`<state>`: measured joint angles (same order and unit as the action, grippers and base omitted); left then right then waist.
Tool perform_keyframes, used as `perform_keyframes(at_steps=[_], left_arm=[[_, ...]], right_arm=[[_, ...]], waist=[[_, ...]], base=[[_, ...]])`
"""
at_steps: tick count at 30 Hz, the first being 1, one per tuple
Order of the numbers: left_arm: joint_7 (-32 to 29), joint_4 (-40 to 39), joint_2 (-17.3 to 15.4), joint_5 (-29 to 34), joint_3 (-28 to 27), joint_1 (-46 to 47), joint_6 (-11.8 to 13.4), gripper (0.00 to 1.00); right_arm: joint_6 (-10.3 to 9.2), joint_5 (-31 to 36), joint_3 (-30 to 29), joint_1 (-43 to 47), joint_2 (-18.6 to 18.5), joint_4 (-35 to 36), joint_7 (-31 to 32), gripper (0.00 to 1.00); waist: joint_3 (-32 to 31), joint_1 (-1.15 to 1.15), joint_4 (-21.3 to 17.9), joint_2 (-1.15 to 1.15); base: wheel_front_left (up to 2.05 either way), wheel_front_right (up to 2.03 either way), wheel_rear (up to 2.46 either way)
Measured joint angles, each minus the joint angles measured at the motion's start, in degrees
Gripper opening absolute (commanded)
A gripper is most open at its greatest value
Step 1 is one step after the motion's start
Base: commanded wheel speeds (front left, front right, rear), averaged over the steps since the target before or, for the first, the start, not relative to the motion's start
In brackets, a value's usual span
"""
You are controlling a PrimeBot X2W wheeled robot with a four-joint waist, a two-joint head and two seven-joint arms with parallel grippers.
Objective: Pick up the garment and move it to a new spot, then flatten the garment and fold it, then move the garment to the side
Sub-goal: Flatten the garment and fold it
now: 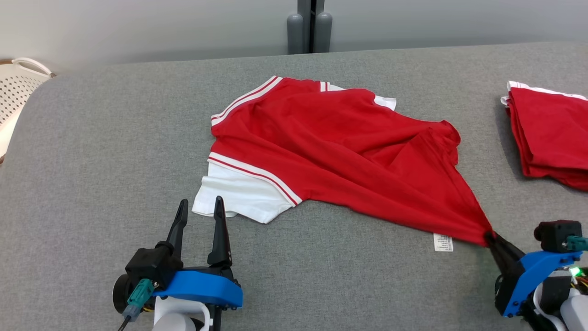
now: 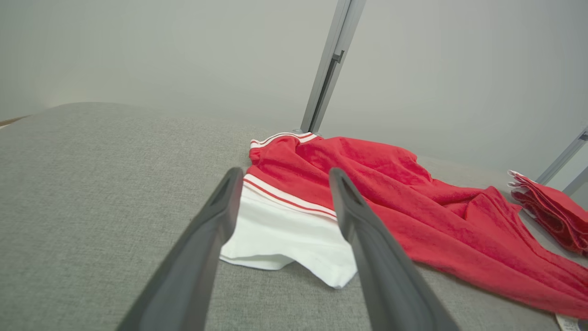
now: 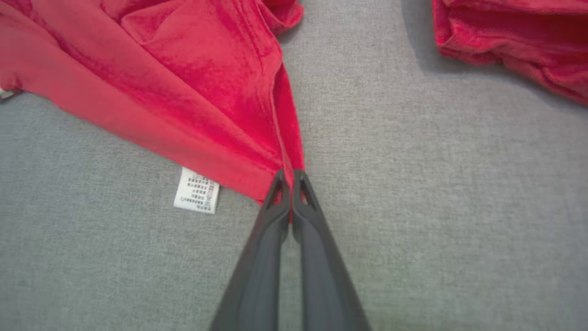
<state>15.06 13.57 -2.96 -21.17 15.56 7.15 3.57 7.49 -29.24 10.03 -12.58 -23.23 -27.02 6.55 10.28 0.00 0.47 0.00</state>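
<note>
At the bench's (image 1: pixel 92 161) near right: right hand (image 1: pixel 489 236), fingers pressed together, pinching a stretched corner of the red-and-white garment (image 1: pixel 330 142); fingers angled up-left, low over the surface. Garment: crumpled, mid-bench; care label (image 1: pixel 443 242) beside the pinched corner. Near left: left hand (image 1: pixel 201 202), fingers spread wide, holding nothing, pointing forward, tips at the white sleeve (image 1: pixel 239 195); contact cannot be told.

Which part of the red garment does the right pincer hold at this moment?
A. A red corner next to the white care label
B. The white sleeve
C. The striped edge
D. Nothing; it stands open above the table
A: the right pincer is shut on a pulled-out red corner of the garment, with the care label lying just beside that corner.
</note>
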Motion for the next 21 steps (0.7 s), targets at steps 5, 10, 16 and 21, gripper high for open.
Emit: perform_keyframes(at_steps=[5,10,16,21], left_arm=[[0.0,0.4,0.0,0.0,0.1,0.0,0.0,1.0],[0.0,0.6,0.0,-0.1,0.0,0.0,-0.1,1.0],[0.0,1.2,0.0,-0.5,0.1,0.0,-0.4,1.0],[0.0,2.8,0.0,-1.0,0.3,0.0,-1.1,1.0]], right_arm=[[-0.01,3.0,-2.8,1.5,1.6,0.4,-3.9,1.0],[-0.01,5.6,-6.9,3.1,3.9,3.7,-7.9,1.0],[-0.01,10.5,-10.7,3.9,7.3,10.4,-11.1,1.0],[-0.01,15.3,-12.6,4.8,11.3,14.5,-12.6,1.0]], waist=[[-0.3,0.0,-0.5,0.0],[-1.2,0.0,-1.0,0.0],[-3.3,0.0,-1.2,0.0],[-5.3,0.0,-0.6,0.0]], base=[[0.0,0.0,0.0],[0.0,0.0,0.0],[0.0,0.0,0.0],[0.0,0.0,0.0]])
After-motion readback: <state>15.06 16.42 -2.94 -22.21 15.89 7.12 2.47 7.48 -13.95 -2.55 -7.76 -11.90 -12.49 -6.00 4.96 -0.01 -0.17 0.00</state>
